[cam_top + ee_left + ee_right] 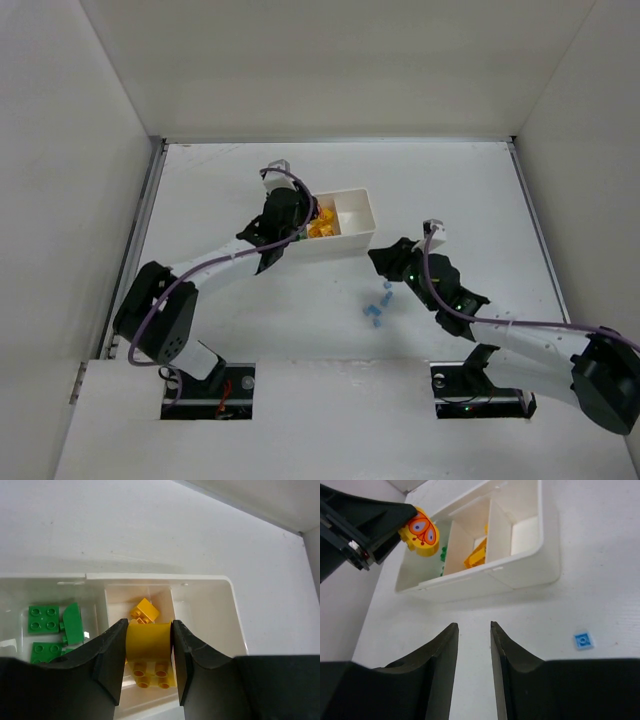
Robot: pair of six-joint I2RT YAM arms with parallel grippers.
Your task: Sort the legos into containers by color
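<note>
— So, what is the left end effector (148,652) doing?

— Its two dark fingers are clamped on a yellow brick (147,637) with a rounded top. In the right wrist view the side of that brick carries an orange, butterfly-like print.

— And where does it hang?

— Above the white tray (150,578), over the middle of its three compartments. Other yellow-orange bricks (145,611) lie in that compartment. In the left wrist view, the compartment to the left holds green bricks (44,618), some flat with studs up. The compartment to the right shows its white floor.

— What about the right end effector (473,627)?

— Its fingers stand apart by a narrow gap, gripping nothing. It is over the table (600,555), on the near side of the tray and not touching it, and it points toward the tray's long wall.

— Is anything lying loose?

— Yes. The top view shows a few pale blue bricks (377,320) scattered on the table, near the tray's right end and just beside the right end effector. The right wrist view catches one blue brick (583,640) lying flat with its hollow underside up, off to the right of the fingers.
</note>
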